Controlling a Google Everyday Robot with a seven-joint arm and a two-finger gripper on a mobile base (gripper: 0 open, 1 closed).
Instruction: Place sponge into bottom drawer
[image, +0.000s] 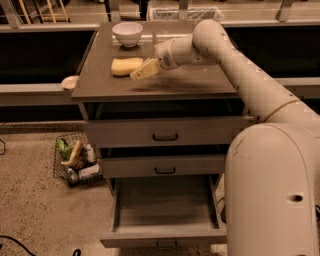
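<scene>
The pale-yellow sponge (126, 66) lies on the cabinet top (165, 82), left of centre, in front of the white bowl (127, 33). My gripper (142, 72) with tan fingers hangs just right of the sponge, at its right end, close to it or touching it. The arm reaches in from the right over the cabinet top. The bottom drawer (163, 234) is pulled out and shows an empty grey inside. The two upper drawers are shut.
A wire basket (75, 159) with bottles and rags stands on the floor left of the cabinet. A small white dish (69, 82) sits on the ledge at the left. My large white base (272, 190) fills the right foreground next to the open drawer.
</scene>
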